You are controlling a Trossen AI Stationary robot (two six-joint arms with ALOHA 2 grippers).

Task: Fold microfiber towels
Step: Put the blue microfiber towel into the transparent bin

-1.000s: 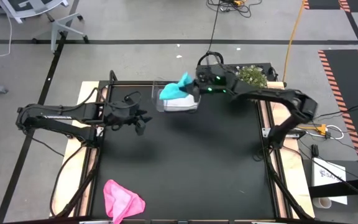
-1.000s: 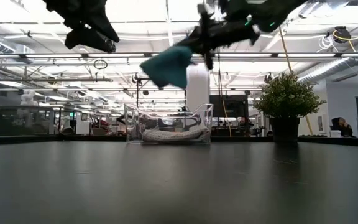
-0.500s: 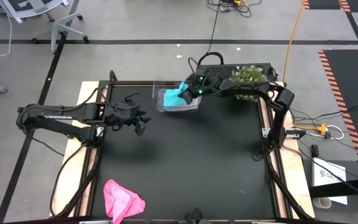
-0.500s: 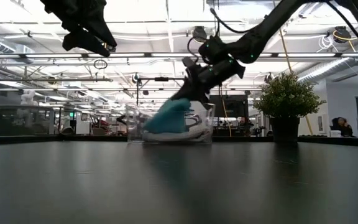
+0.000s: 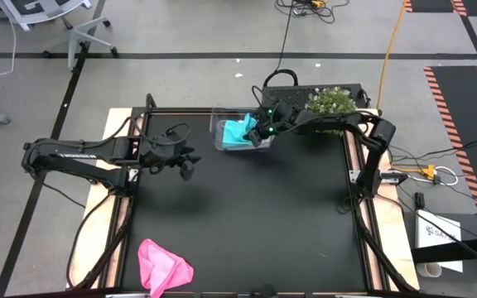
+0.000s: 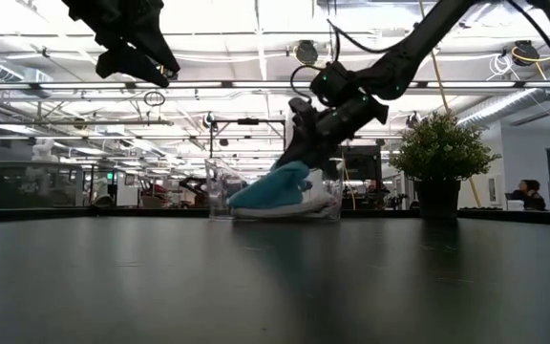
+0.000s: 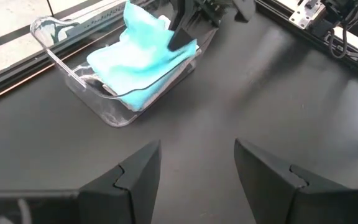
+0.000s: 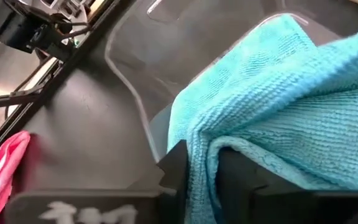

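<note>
A clear plastic tub (image 5: 219,134) stands at the table's far middle. Inside it the teal towel (image 5: 238,131) lies bunched on a pale towel (image 6: 315,202). My right gripper (image 5: 257,131) reaches down into the tub from the right and is opening on the teal towel (image 7: 138,59). The pink towel (image 5: 162,265) lies crumpled at the table's near left edge. My left gripper (image 5: 190,161) hangs open above the table's left middle, its fingers (image 7: 135,174) apart and holding nothing. My right gripper has a fold of the teal towel (image 8: 199,155) between its two fingers, at the towel's right side. The fingers slant down from the table's right. The towel lies slack and heaped in the tub, on the pale towel.
A potted plant (image 5: 331,103) stands at the far right corner behind my right arm. The black tabletop (image 5: 247,215) stretches bare between the tub and the pink towel.
My right gripper has come down with the teal towel, which hung above the tub a second ago and now lies inside it on the pale towel. The tub has slid a little toward the table's right.
</note>
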